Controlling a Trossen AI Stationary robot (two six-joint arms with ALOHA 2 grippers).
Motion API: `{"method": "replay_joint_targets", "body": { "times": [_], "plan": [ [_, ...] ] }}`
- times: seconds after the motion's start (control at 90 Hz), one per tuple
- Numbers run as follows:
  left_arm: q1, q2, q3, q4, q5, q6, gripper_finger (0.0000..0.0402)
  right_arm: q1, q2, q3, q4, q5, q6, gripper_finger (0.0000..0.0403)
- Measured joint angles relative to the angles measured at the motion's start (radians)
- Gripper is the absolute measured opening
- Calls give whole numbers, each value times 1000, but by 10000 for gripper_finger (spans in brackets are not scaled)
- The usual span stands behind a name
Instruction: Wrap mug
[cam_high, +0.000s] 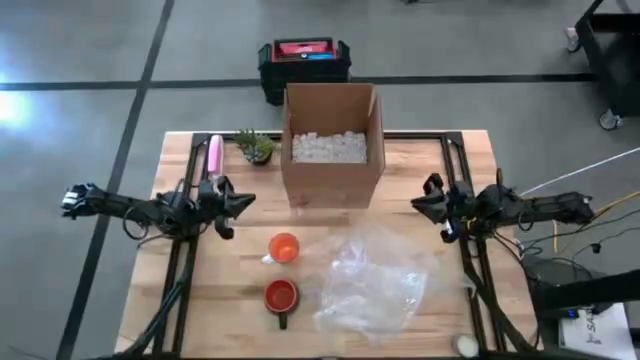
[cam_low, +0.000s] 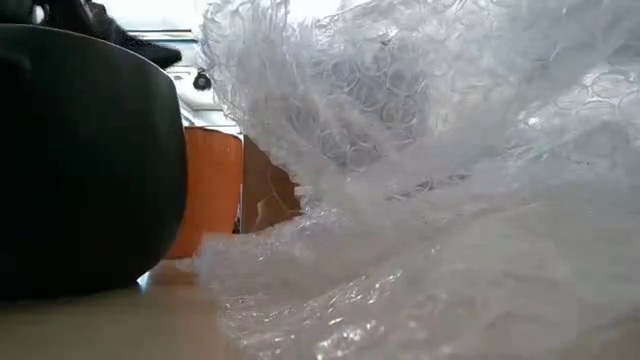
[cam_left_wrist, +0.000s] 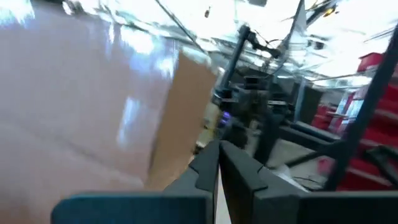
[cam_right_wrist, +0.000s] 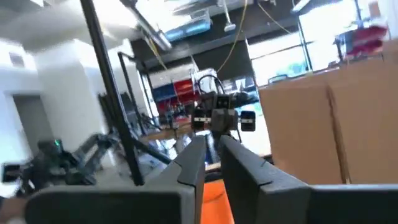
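Red mug (cam_high: 280, 296) stands on the desk (cam_high: 200, 300) near its front edge, just left of crumpled bubble wrap (cam_high: 375, 282); the orange cup (cam_high: 284, 247) sits behind it. In the low view the mug's dark side fills the left and wrap hides most else. Left tool (cam_high: 243, 203) and right tool (cam_high: 420, 205) hover either side of the cardboard box (cam_high: 331, 143), each with fingers pressed nearly together, empty.
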Motion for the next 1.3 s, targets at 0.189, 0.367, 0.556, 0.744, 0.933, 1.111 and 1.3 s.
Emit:
{"method": "replay_joint_targets", "body": {
  "times": [0.189,0.367,0.556,0.744,0.933,1.111,1.3],
  "plan": [
    [1,80,82,-43,-46,98,0,17,424,304,-443,-114,-9,4],
    [-1,173,120,-72,17,29,0,60,803,486,-601,-196,-48,2],
    [-1,286,157,-70,60,-24,0,66,1143,597,-764,-85,-173,2],
    [-2,397,208,-74,69,-62,0,53,1312,709,-1024,350,-259,2],
    [-2,517,282,-79,116,-58,0,5,1302,805,-1171,547,-231,2],
    [-3,632,380,-125,142,-56,0,9,1131,871,-1188,329,-217,2],
    [-3,732,504,-328,169,-54,0,14,916,785,-1070,15,-115,2]
  ]
}}
